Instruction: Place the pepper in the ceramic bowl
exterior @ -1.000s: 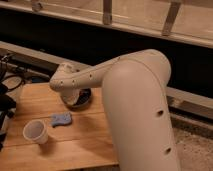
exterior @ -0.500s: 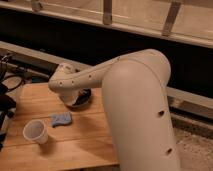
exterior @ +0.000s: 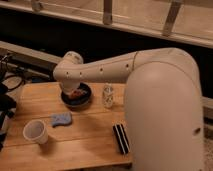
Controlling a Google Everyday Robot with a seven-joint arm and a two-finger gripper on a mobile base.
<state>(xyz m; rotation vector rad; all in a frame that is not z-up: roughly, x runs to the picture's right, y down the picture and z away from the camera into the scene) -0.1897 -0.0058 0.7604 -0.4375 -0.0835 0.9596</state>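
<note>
The ceramic bowl (exterior: 79, 98), dark and glossy, sits at the back of the wooden table (exterior: 85, 140). A small red-orange pepper (exterior: 76, 93) lies inside it. My gripper (exterior: 69, 88) is at the end of the white arm (exterior: 100, 72), right over the bowl's left rim and mostly hidden behind the wrist. I cannot tell whether it still touches the pepper.
A white cup (exterior: 36, 131) stands front left, with a blue sponge (exterior: 61, 119) beside it. A small clear bottle (exterior: 108, 95) stands right of the bowl. A black-and-white striped block (exterior: 120, 138) lies near the front right edge. The arm's bulk covers the table's right side.
The arm has drawn back to the right and its wrist has risen a little. The bottle and the striped block have come into view, and the pepper now shows in the bowl.
</note>
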